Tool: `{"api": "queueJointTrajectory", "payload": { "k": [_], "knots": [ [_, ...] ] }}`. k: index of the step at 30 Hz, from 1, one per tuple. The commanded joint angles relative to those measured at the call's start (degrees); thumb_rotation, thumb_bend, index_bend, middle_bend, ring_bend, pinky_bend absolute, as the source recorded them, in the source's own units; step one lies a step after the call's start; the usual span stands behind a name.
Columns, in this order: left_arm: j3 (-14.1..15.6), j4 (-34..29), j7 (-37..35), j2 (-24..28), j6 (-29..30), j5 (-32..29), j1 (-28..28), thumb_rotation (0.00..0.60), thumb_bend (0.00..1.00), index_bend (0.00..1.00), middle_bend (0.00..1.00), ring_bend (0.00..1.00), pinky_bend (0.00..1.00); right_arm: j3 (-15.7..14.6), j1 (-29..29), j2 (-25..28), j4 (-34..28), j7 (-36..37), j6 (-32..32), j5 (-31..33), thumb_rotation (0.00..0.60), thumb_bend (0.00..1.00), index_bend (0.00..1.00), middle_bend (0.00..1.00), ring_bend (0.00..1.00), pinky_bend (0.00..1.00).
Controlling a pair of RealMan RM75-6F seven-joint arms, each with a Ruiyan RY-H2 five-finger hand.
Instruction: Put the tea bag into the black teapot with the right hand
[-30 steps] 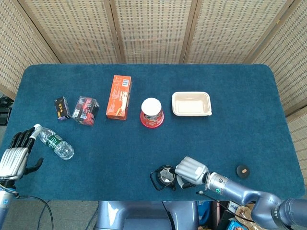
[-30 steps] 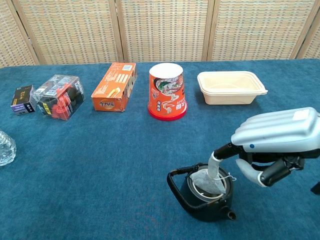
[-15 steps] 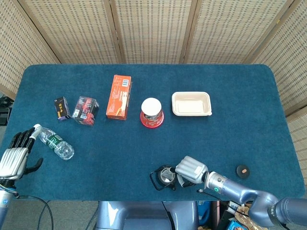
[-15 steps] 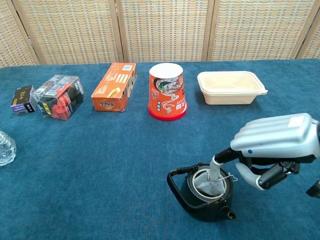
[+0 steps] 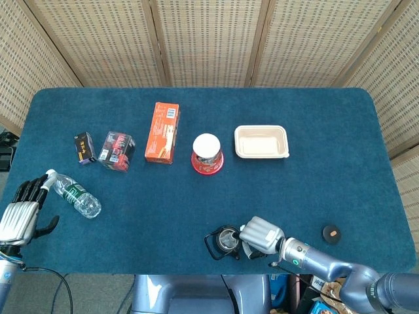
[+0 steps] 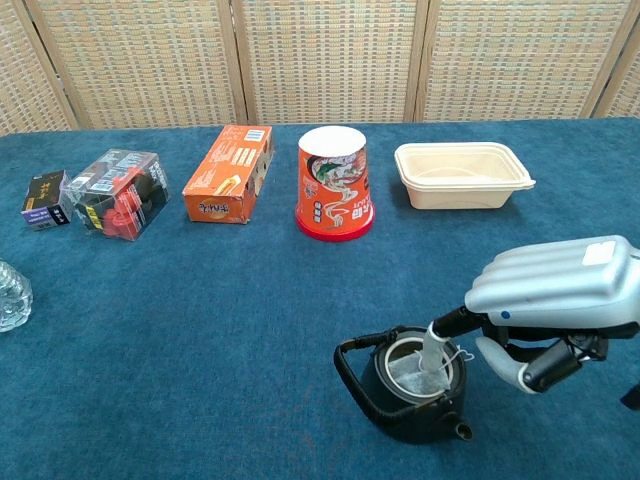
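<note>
Judging by lower-right of chest view, tea bag (image 6: 420,372) is mostly lowered into black teapot (image 6: 410,395), pushed down by right index finger; hand's withdrawal left.

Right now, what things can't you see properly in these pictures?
- Water bottle: chest view's left edge cuts it off.
- Tea bag: lower part hidden inside the black teapot; in head view the right hand partly covers the pot.
- Small round thing: too small to identify.
</note>
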Motion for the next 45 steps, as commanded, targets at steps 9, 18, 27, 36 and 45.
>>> {"api": "queueJointTrajectory", "payload": {
  "k": [9,18,27,36,45],
  "knots": [
    [0.0,0.0,0.1,-0.2,-0.3,0.1,-0.2,0.600,0.38,0.00,0.00,0.00,0.00,0.0,-0.8,2.2,-2.1,-0.4,1.6,-0.5,0.238,1.00,0.29,0.93,0.90,0.96],
    [0.1,-0.2,0.1,0.0,-0.3,0.1,-0.2,0.600,0.38,0.00,0.00,0.00,0.00,-0.9,-0.9,0.9,-1.0,-0.2,-0.2,-0.2,0.234,1.00,0.29,0.93,0.90,0.96],
    [0.2,-0.1,-0.1,0.0,-0.2,0.2,-0.1,0.600,0.38,0.00,0.00,0.00,0.00,-1.0,-0.6,0.1,-0.3,-0.5,-1.5,0.3,0.238,1.00,0.29,0.93,0.90,0.96],
    [0.2,0.2,-0.3,-0.2,-0.3,0.1,-0.1,0.600,0.38,0.00,0.00,0.00,0.00,-0.2,-0.8,1.5,-1.8,-0.5,0.1,0.0,0.238,1.00,0.29,0.93,0.90,0.96],
    [0.3,0.3,-0.4,-0.2,-0.4,0.2,-0.1,0.600,0.38,0.00,0.00,0.00,0.00,0.7,-1.9,4.3,-4.4,1.1,3.9,-1.5,0.240,1.00,0.30,0.93,0.90,0.96]
  ]
}}
